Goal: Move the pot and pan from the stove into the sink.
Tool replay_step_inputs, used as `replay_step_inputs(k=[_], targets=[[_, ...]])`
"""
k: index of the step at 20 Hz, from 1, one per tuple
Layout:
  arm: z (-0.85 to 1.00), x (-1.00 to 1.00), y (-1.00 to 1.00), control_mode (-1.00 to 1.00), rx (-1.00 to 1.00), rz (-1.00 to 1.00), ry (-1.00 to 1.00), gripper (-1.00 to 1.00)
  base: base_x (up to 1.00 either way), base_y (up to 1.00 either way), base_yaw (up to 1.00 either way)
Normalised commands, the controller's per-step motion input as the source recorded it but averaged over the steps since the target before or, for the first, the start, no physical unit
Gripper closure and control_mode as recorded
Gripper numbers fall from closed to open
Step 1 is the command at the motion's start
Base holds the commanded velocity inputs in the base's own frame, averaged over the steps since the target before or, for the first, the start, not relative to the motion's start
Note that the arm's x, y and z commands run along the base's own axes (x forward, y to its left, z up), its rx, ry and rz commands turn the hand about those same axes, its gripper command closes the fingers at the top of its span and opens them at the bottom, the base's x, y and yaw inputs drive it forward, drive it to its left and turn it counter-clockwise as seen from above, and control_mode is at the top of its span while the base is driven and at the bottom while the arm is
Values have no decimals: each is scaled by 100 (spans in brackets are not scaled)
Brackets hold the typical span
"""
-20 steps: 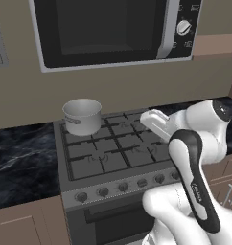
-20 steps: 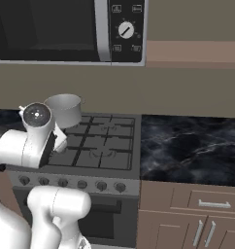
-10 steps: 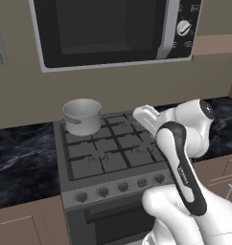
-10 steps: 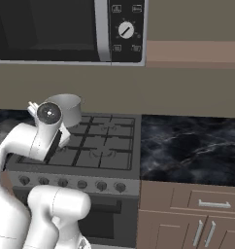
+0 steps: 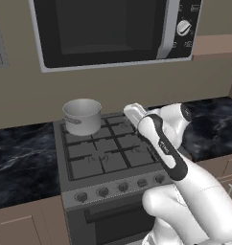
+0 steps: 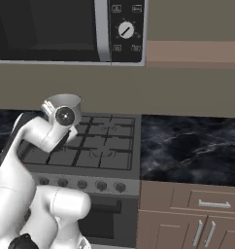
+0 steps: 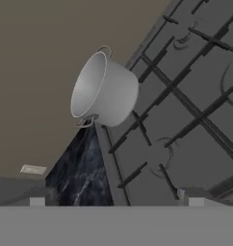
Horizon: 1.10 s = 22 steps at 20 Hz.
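The steel pot [image 5: 83,116] stands upright on the rear left burner of the stove [image 5: 103,160]. In the right base view the pot [image 6: 76,103] is partly behind my wrist. The hand view shows the pot [image 7: 106,90] ahead, rolled sideways by the camera, on the grates of the stove [image 7: 186,96]. My gripper [image 5: 130,111] hovers near the front of the stove, right of the pot and apart from it. Its fingertips [image 7: 37,202] stand wide apart with nothing between them. The pan and the sink are out of view.
A microwave [image 5: 108,28] hangs over the stove, low above the pot. Black marbled counter [image 5: 22,153] lies left of the stove and more counter [image 6: 187,146] to its right, with brown cabinet drawers [image 6: 207,209] below. The knobs [image 6: 80,185] line the stove front.
My arm has reached forward over the stove, bringing the hand closer to the pot. The pot has not moved.
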Motion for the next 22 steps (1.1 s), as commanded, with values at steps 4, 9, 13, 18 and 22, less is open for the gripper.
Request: replay_step_inputs(k=[4, 9, 13, 18, 22], targets=[[-8, 83, 47, -100, 6, -7, 0, -100, 0, 0, 0], [6, 54, 37, -100, 2, -7, 0, -100, 0, 0, 0], [11, 7, 3, -100, 0, 0, 0, -100, 0, 0, 0], [0, 10, 0, -100, 0, 0, 0, -100, 0, 0, 0], [0, 60, 11, -100, 0, -2, 9, -100, 0, 0, 0]])
